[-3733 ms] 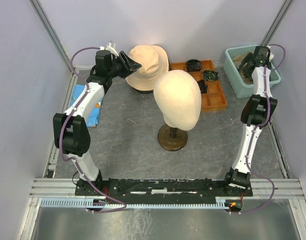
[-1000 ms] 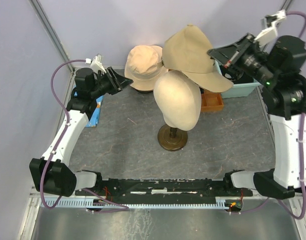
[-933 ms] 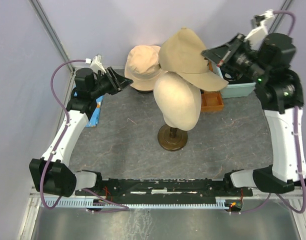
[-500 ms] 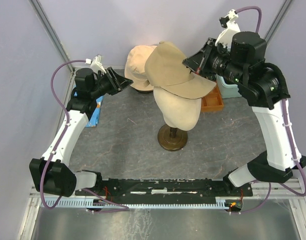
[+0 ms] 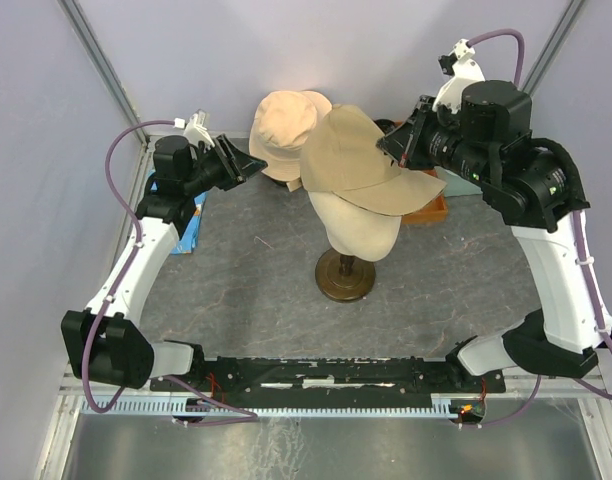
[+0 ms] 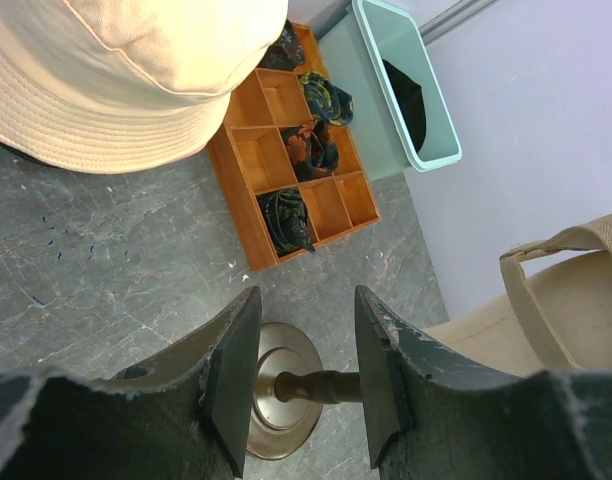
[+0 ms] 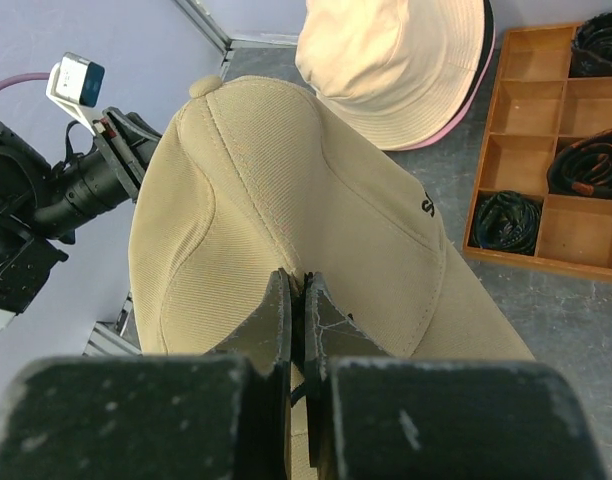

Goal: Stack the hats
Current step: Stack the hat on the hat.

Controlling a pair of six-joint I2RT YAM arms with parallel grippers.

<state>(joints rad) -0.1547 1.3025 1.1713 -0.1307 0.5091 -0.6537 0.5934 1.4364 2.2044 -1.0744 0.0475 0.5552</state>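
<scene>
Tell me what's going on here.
The right gripper is shut on the tan cap, pinching its fabric and holding it over the top of the mannequin head, which it covers. The left gripper is open and empty, hovering beside the bucket hat that lies at the back of the table. The two hats are not yet stacked.

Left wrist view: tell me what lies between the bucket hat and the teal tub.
An orange wooden divider tray holding dark coiled items lies between the bucket hat and the teal tub; the left wrist view shows it.
</scene>
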